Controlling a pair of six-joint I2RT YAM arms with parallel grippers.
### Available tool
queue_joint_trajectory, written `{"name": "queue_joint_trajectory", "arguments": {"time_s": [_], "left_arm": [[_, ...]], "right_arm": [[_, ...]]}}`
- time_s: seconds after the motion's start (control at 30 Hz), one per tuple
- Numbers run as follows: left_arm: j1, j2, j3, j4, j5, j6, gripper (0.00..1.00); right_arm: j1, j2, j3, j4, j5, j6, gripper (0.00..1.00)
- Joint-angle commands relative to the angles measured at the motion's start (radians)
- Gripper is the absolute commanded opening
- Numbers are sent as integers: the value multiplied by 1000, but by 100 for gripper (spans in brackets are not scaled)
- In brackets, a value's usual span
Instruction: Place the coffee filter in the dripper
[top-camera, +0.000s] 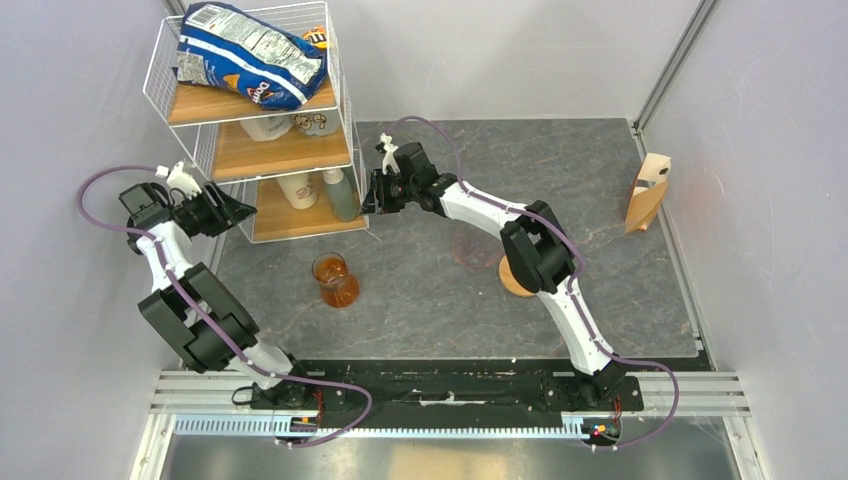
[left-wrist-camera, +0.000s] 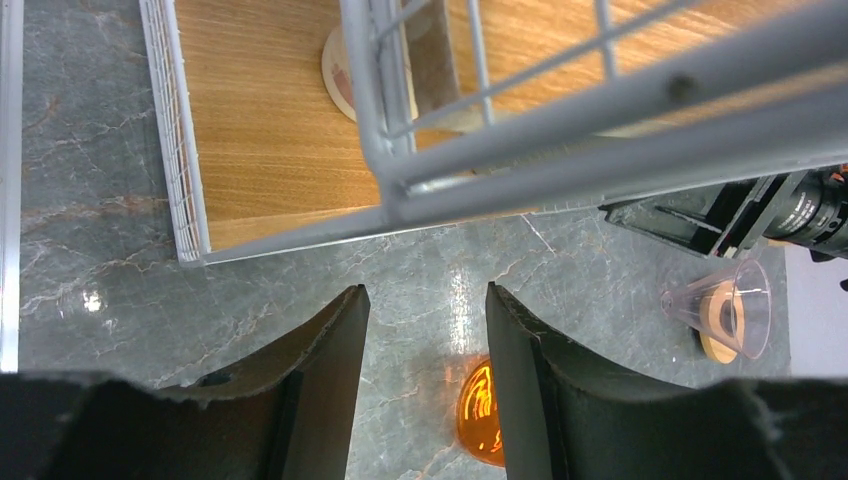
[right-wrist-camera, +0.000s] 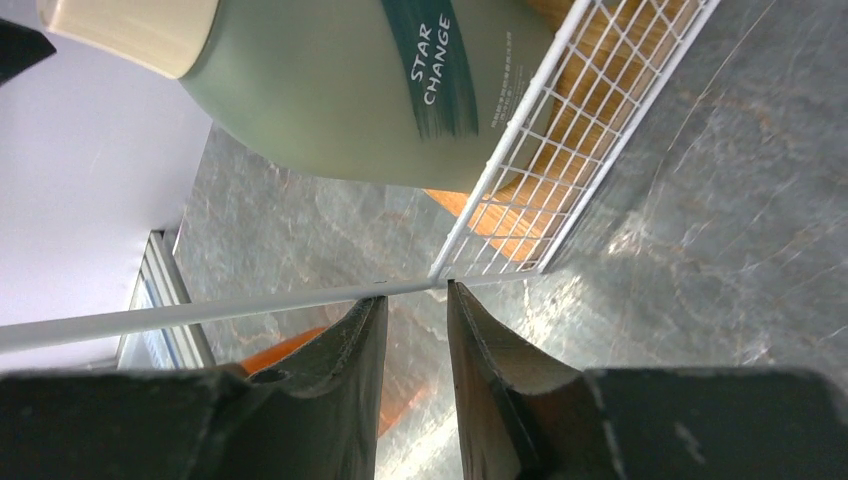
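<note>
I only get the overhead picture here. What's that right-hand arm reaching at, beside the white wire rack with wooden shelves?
Observer: The right gripper's wrist camera shows a sage-green bottle on the rack's shelf, printed "STAR CHANGE".
Visitor: Is it pinching the wire?
Observer: Its fingers stand slightly apart, the rack's upright corner wire lying at their tips.
Visitor: And the round light-wood dripper ring half under that arm's elbow?
Observer: The left wrist camera shows it through a clear funnel-shaped cone, with no brown paper inside.
</note>
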Motion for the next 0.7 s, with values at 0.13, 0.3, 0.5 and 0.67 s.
{"name": "queue_joint_trajectory", "arguments": {"time_s": [0.13, 0.3, 0.5, 0.67], "left_arm": [[-40, 113, 153, 54, -14, -1, 55], [-76, 202, 245, 34, -1, 24, 55], [-123, 277, 319, 32, -19, 43, 56], [-155, 337, 381, 33, -46, 44, 55]], "right_arm": [[-42, 48, 176, 238, 119, 15, 36], [-43, 80, 209, 242, 117, 10, 36], [-46, 116, 255, 241, 121, 1, 36], [-50, 145, 297, 237, 135, -7, 37]]}}
